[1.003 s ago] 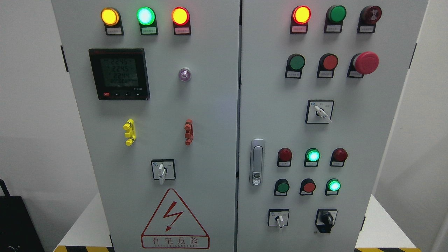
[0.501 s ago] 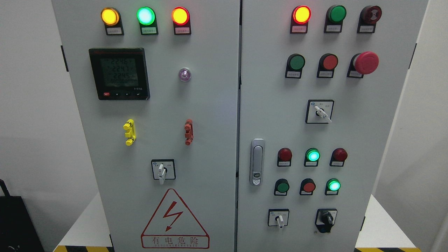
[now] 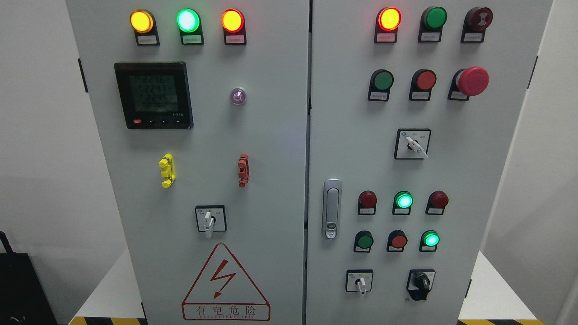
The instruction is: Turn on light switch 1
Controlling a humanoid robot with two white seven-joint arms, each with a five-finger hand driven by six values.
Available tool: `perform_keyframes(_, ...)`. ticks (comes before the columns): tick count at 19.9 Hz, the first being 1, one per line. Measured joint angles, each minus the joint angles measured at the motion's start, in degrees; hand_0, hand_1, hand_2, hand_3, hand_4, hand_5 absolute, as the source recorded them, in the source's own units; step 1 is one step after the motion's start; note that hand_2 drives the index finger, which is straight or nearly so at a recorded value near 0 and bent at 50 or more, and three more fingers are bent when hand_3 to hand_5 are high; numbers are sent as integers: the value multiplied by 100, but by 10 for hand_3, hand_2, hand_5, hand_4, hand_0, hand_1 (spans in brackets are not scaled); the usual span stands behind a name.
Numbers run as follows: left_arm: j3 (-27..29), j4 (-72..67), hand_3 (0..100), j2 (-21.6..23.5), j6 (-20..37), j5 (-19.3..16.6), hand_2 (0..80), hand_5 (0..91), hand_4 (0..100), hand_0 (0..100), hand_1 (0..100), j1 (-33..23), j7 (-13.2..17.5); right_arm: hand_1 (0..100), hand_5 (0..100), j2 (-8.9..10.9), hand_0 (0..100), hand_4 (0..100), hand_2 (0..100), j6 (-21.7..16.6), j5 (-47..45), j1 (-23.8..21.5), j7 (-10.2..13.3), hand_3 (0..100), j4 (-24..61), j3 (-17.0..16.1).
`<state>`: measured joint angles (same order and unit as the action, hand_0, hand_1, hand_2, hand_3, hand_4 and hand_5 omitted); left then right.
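A grey electrical cabinet (image 3: 280,135) with two doors fills the head view. The left door carries a white rotary switch (image 3: 208,222) pointing down. On the right door are a white rotary switch (image 3: 415,145) turned to the lower right, a small white switch (image 3: 361,284) and a black knob (image 3: 421,282) at the bottom. Green and red push buttons (image 3: 383,80) sit in rows; lamps (image 3: 188,20) glow yellow, green and red along the top. I cannot tell which control is light switch 1. Neither hand shows.
A digital meter (image 3: 154,95) sits upper left, with a yellow clip (image 3: 167,170) and a red clip (image 3: 243,169) below. A red mushroom stop button (image 3: 472,81) juts out upper right. A chrome door handle (image 3: 332,208) is mid-panel. White platform (image 3: 492,293) flanks the cabinet.
Only the meter digits flicker; nothing else in view has moved, but my left hand has moved up out of sight.
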<state>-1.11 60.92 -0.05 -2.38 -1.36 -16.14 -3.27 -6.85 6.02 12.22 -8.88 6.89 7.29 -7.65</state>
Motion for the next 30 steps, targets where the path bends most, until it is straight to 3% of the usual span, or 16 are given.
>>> perform_keyframes(2, 19, 509, 451, 1, 0, 42, 261, 236, 590, 271, 266, -50, -6, 0, 0, 0, 54, 0, 0, 0, 0, 0, 0, 0, 0, 0)
perform_keyframes(7, 52, 1695, 520, 2, 30, 97, 323, 358, 656, 339, 378, -162, -16, 0, 0, 0, 55, 0, 0, 0, 0, 0, -1, 0, 0, 0)
perform_keyframes(11, 69, 2562, 568, 3, 32, 117, 385, 451, 687, 366, 403, -250, -31, 0, 0, 0, 55, 0, 0, 0, 0, 0, -1, 0, 0, 0)
perform_keyframes(20, 94, 4212, 620, 4, 1, 133, 428, 543, 733, 384, 442, -290, -151, 0, 0, 0, 55, 0, 0, 0, 0, 0, -25, 0, 1, 0)
perform_keyframes(27, 101, 4913, 700, 5, -430, 135, 500, 594, 773, 404, 499, 227, -250, 0, 0, 0, 54, 0, 0, 0, 0, 0, -6, 0, 1, 0)
perform_keyframes(30, 103, 5105, 730, 5, -629, 136, 527, 622, 787, 289, 541, 516, -391, 0, 0, 0, 54, 0, 0, 0, 0, 0, -6, 0, 1, 0)
